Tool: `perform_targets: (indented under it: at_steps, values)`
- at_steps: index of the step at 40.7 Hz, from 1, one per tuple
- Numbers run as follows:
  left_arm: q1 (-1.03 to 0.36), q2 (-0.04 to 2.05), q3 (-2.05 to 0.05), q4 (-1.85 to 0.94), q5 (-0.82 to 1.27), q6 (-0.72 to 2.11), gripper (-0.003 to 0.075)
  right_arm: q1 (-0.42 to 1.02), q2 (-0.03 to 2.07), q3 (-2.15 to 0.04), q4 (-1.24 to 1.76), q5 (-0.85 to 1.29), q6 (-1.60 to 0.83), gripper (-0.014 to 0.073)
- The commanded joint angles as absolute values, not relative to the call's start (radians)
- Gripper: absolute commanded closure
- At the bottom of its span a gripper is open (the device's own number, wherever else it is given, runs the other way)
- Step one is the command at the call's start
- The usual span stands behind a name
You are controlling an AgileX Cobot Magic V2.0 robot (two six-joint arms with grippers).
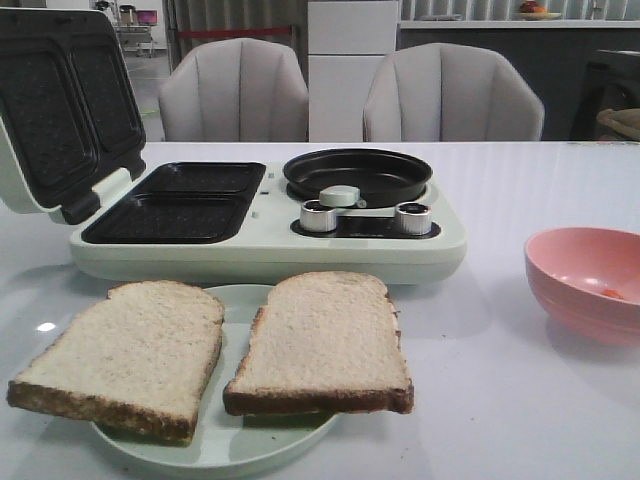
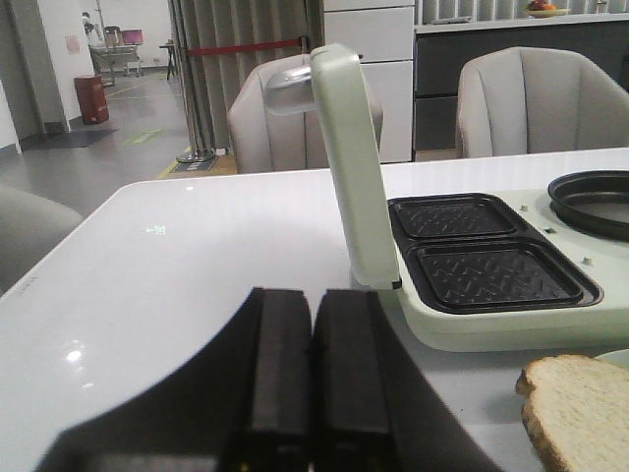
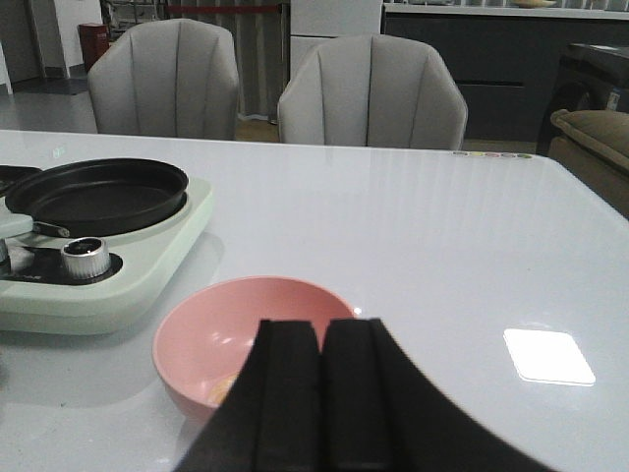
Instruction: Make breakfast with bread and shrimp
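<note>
Two bread slices (image 1: 215, 350) lie on a plate (image 1: 220, 445) just right of the left gripper (image 2: 313, 379), its fingers slightly apart; soft and crushable, best pinched by the crust. Right gripper (image 3: 321, 388), likewise slightly open, hovers short of the shrimp (image 1: 612, 293) bowl (image 3: 197, 334).

bread (image 1: 215, 355) on plate (image 1: 215, 445) (before appliance (image 1: 270, 240)), bowl (image 1: 585, 280) right
</note>
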State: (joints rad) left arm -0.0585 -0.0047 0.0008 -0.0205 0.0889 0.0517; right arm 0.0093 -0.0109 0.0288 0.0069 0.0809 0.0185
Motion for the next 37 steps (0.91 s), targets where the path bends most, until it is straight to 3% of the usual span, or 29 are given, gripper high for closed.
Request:
perform_targets:
  at_steps: [1,37]
  values:
    - [-0.065,-0.021,0.033,-0.026,-0.007,0.049,0.0619,0.008,-0.031,0.011,0.0,-0.014,0.017,0.0549]
    - [-0.065,-0.021,0.033,-0.029,-0.06,0.049,0.0619,0.008,-0.031,0.011,0.0,-0.028,0.017,0.0549]
